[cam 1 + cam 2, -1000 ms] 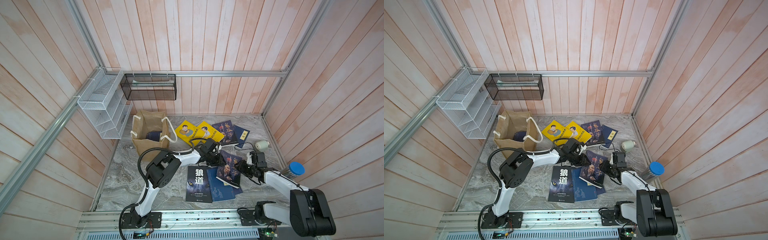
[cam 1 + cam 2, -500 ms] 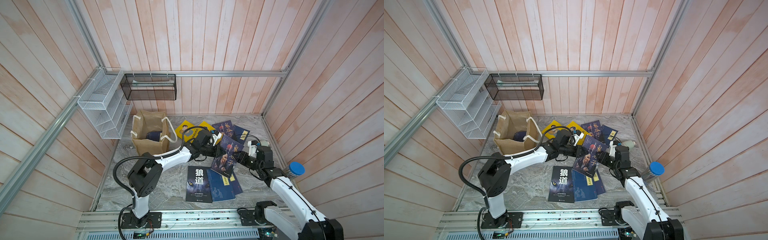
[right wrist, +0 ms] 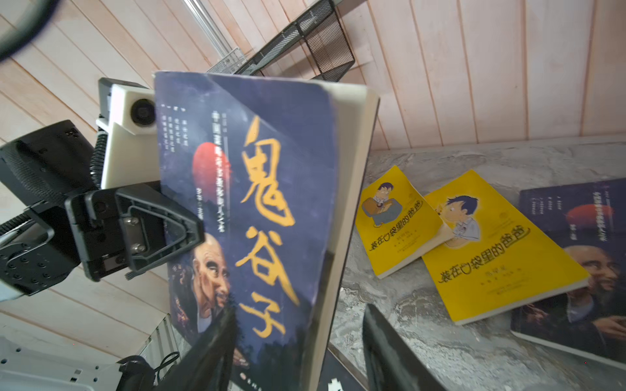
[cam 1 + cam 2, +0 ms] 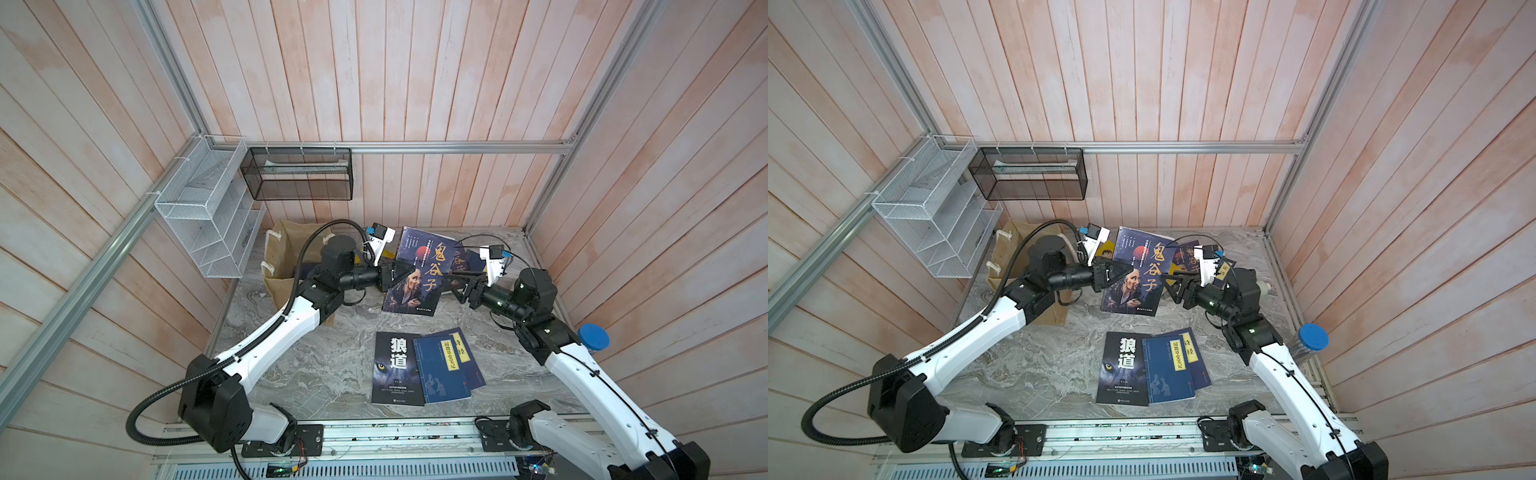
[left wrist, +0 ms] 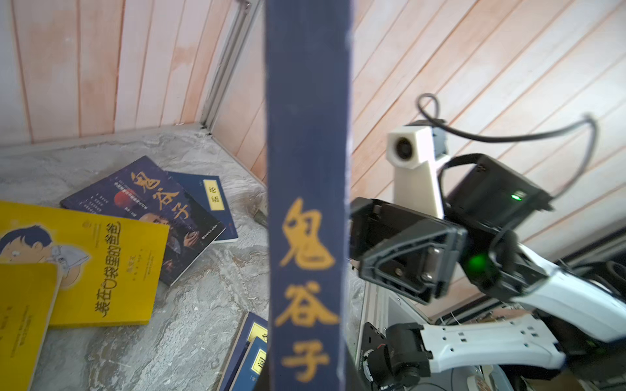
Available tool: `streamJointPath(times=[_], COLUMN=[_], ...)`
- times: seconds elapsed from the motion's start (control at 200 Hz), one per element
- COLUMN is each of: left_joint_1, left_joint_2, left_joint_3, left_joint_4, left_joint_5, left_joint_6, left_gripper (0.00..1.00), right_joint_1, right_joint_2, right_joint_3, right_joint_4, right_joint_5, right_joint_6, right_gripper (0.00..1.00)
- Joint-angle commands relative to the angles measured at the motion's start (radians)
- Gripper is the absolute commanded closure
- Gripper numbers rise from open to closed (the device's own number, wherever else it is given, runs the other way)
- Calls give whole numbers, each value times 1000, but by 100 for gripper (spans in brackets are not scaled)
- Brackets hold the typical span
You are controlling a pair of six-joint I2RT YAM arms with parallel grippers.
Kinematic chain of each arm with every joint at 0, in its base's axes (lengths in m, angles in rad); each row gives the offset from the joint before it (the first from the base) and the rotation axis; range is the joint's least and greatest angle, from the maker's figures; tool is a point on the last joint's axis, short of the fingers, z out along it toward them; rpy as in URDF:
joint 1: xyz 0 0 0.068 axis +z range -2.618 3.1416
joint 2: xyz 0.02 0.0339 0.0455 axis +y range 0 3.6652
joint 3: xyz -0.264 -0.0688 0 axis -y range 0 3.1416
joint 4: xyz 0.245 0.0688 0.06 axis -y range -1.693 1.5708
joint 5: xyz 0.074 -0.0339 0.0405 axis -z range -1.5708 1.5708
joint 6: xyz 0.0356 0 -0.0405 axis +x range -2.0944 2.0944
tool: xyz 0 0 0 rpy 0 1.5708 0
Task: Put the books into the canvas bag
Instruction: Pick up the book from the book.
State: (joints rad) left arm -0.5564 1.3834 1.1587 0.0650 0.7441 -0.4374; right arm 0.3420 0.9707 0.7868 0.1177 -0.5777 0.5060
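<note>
Left arm: the left end effector [image 4: 392, 277] is clenched on the spine edge of the portrait book [image 4: 415, 274] and is the only thing we see gripping it.
Held volume: the portrait book hangs upright, clear of the counter [image 4: 324, 365], over its far middle; the cover, with an old man's face and a gold title, faces near and right.
Right arm: the right end effector [image 4: 459, 284] is released, its jaws part open just right of the book's free edge. In the right wrist view one finger [image 3: 210, 348] overlaps the cover, and we cannot tell whether it touches.
Receptacle: the canvas bag [image 4: 286, 245] stands mouth up at the far left of the counter, partly hidden by the left arm. The held book is to its right, apart from it.
Near row: the wolf-eye book [image 4: 392, 368] lies flat at near centre, with two navy books [image 4: 440, 370] lapped against its right edge.
Far row: two yellow cartoon books [image 3: 491, 243] lie flat and overlapping, and the second portrait book [image 3: 582, 264] lies partly under one of them.
</note>
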Motion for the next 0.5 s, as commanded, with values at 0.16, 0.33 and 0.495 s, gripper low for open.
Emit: streamJointPath(times=[0.16,0.33,0.495], left_joint_1=[35,67,81], left_joint_2=[-70,-65,-46], left_joint_3=[-78,-144,-155], left_joint_4=[321,482,555], left_joint_5=[239,247,242], left_joint_6=[-129,-234,-290], left_gripper=[100,100,100], right_joint_1=[8,14,58], right_joint_2=[77,102,110], right_joint_3=[18,-54,-61], right_joint_4=[277,522,540], right_joint_5=[-194,-313,-326], right_joint_6=[106,206,217], right_gripper=[35,34,34])
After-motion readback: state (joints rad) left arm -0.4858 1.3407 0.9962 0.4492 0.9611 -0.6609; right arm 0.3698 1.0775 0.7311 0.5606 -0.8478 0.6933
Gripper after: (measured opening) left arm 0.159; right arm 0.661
